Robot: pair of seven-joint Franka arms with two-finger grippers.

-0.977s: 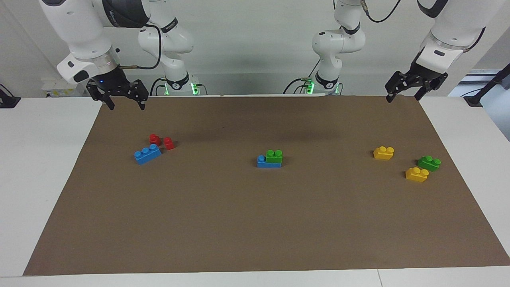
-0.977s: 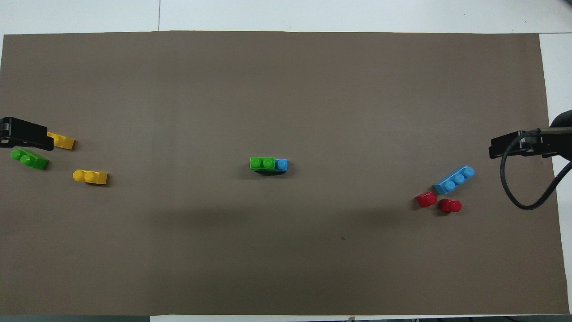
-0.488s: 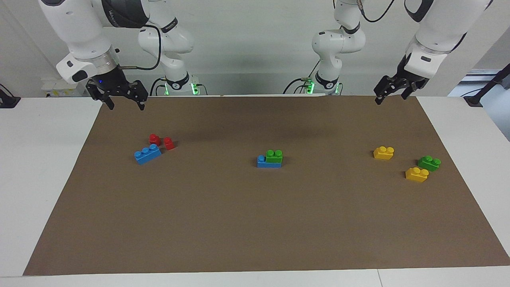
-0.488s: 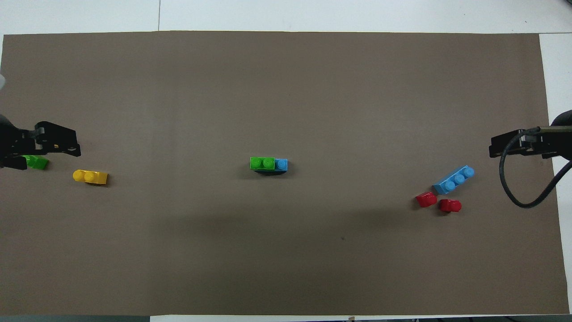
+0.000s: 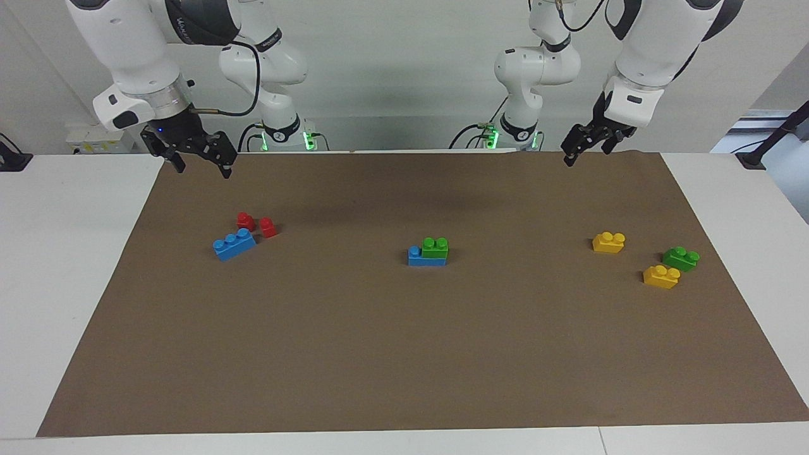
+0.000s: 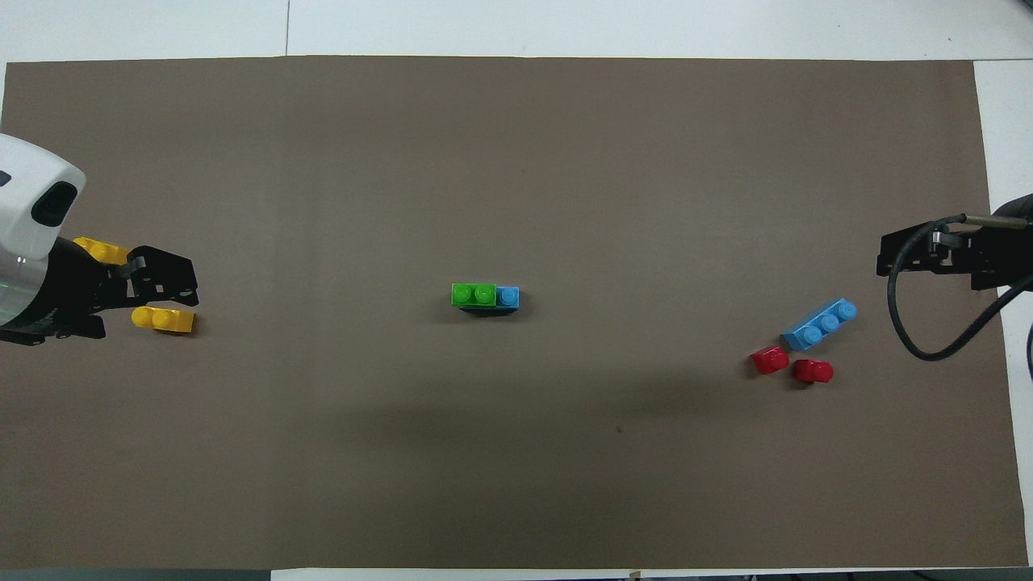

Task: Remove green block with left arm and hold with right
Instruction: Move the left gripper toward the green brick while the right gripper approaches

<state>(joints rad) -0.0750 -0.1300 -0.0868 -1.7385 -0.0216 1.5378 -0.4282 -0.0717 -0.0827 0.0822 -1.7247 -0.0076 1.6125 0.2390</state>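
Observation:
A green block [image 5: 435,247] sits stacked on one end of a blue brick [image 5: 417,257] at the middle of the brown mat; the stack also shows in the overhead view [image 6: 474,294]. A second green block [image 5: 681,258] lies loose toward the left arm's end, and the left hand hides it in the overhead view. My left gripper [image 5: 586,153] is open and empty, raised over the yellow bricks [image 6: 145,307]. My right gripper [image 5: 203,169], with a blue wrist light, is open and empty, raised over the mat's edge at the right arm's end [image 6: 916,260].
Two yellow bricks [image 5: 608,242] [image 5: 661,277] lie beside the loose green block. A blue three-stud brick [image 5: 234,244] and two small red blocks [image 5: 245,220] [image 5: 268,227] lie toward the right arm's end. The brown mat [image 5: 404,354] covers the white table.
My left gripper has swung from the mat's edge toward the middle of the table and turned. My right gripper has shifted only slightly. No block has moved.

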